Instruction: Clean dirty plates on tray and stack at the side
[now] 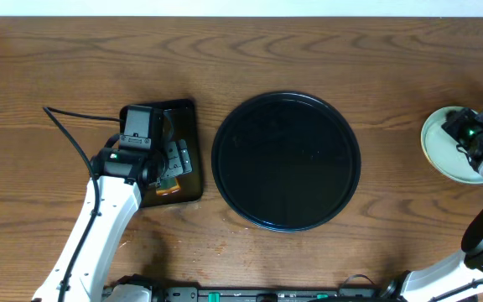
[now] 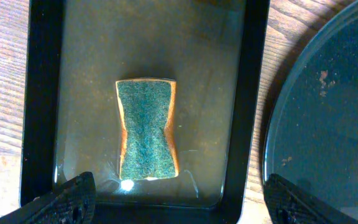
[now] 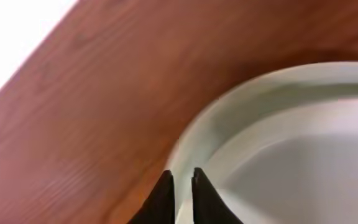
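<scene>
The round black tray [image 1: 288, 159] lies in the middle of the table with nothing on it; its edge also shows in the left wrist view [image 2: 328, 124], with a few small specks. A pale plate [image 1: 438, 144] lies on the table at the far right, partly under my right arm. My right gripper [image 1: 468, 138] is at it; in the right wrist view the fingers [image 3: 182, 177] are nearly shut above the rim of the plate [image 3: 278, 137]. Whether more plates lie under it I cannot tell. My left gripper [image 2: 180, 185] is open and empty above the rectangular tray.
A small rectangular black tray [image 2: 253, 93] stands left of the round tray, wet inside, with a green-topped brown sponge [image 2: 146, 129] lying flat in it. My left gripper [image 1: 173, 159] hovers over it. A black cable [image 1: 70, 134] runs across the table at the left.
</scene>
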